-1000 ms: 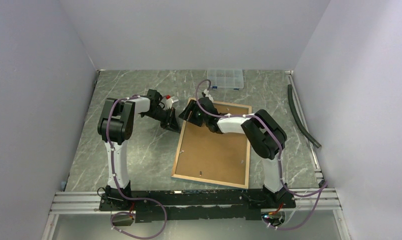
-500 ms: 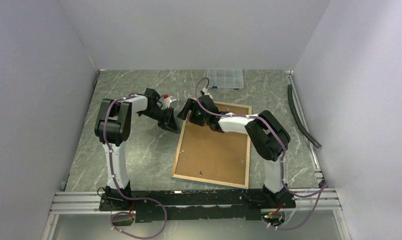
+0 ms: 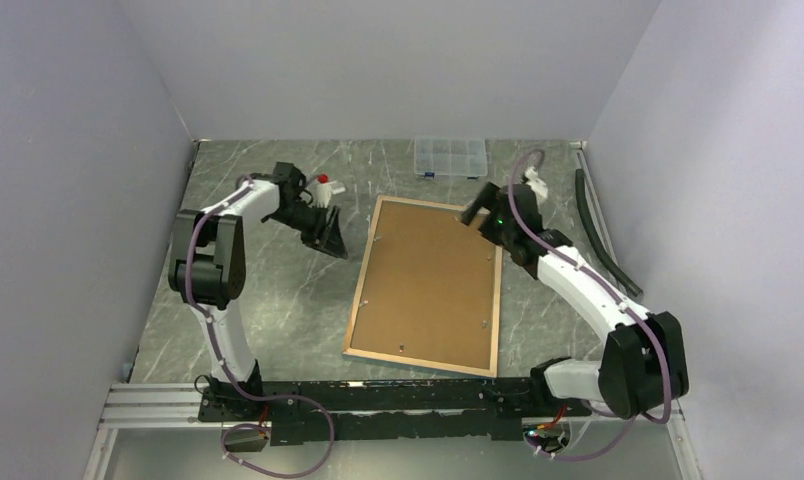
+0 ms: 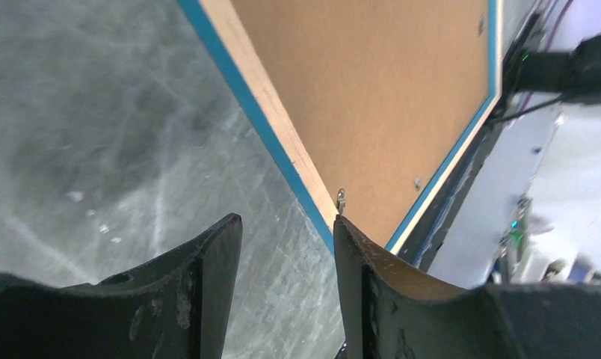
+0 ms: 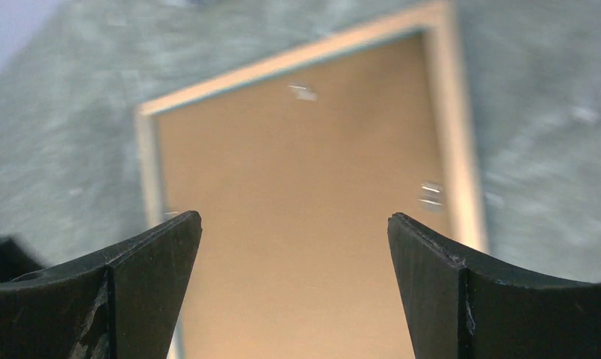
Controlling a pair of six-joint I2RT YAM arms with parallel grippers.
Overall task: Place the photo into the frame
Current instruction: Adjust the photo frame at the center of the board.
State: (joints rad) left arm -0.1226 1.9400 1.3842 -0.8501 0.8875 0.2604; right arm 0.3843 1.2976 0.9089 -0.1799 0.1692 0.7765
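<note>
The frame (image 3: 359, 300) lies face down in the middle of the table, tan rear rim up, with the brown backing board (image 3: 428, 285) inside it. The photo is hidden. My left gripper (image 3: 332, 238) is open and empty, just left of the frame's far-left corner. In the left wrist view its gripper (image 4: 286, 224) has bare table in the gap, with the frame's blue-edged side (image 4: 267, 97) ahead. My right gripper (image 3: 474, 214) is open and empty over the frame's far-right corner. In the right wrist view its gripper (image 5: 294, 221) hovers above the board (image 5: 297, 172).
A clear plastic compartment box (image 3: 450, 157) stands at the back of the table. A black hose (image 3: 603, 235) lies along the right edge. Small metal tabs (image 5: 430, 193) sit on the backing board, just inside the frame's rim. The arms' mounting rail (image 3: 398, 395) runs along the near edge.
My right arm has swung from the frame's far-left corner to its far-right corner. My left gripper has drawn back a little to the left. The frame has not moved.
</note>
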